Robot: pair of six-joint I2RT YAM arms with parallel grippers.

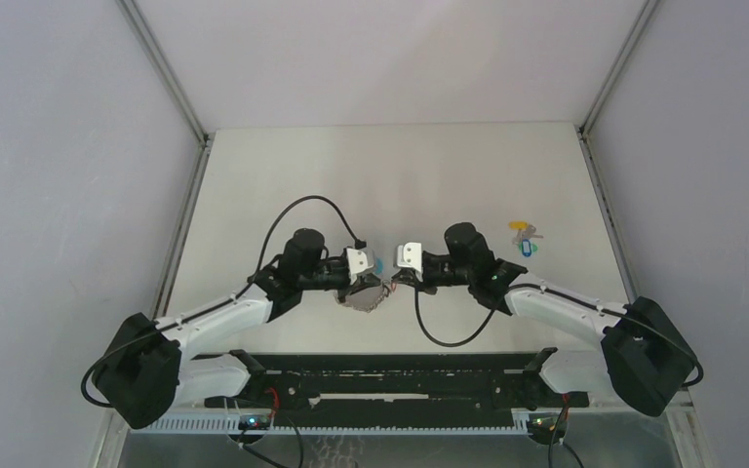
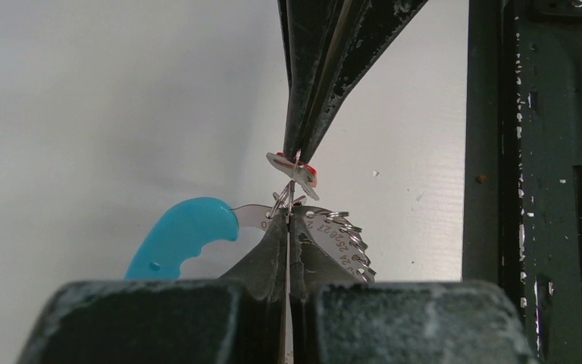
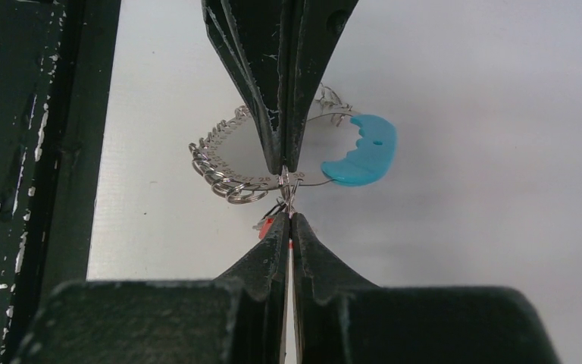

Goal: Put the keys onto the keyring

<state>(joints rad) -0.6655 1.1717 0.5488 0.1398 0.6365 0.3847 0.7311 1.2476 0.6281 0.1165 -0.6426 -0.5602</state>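
I am reaching my left arm in towards the middle of the pale grey table (image 1: 283, 175). My left claw (image 2: 286, 221) is squeezing fully closed on the keyring (image 2: 332, 236), a silvery metal loop strung with a row of small rings and one curved bright blue plastic segment (image 2: 182, 239). My dark fingers are pinching the loop's thin metal. The blue segment is sticking out to one side of my jaws and the small rings (image 2: 352, 246) are fanning out to the other. The keyring is hanging near the table's centre, closer to my bases than to the far wall. It is clearing the surface.

Tip to tip with the left claw, my right claw (image 3: 289, 221) is also pressing fully closed. It is nipping the red key (image 2: 297, 168), a tiny metal key with a red plastic head, right at its fingertips. The red key is sitting just beside the keyring where my two claws are meeting. The two are touching.

Further right, well apart from both claws, the yellow key (image 1: 519, 226) and the blue key (image 1: 525, 249), each with a coloured plastic head, are lying close together on the table.
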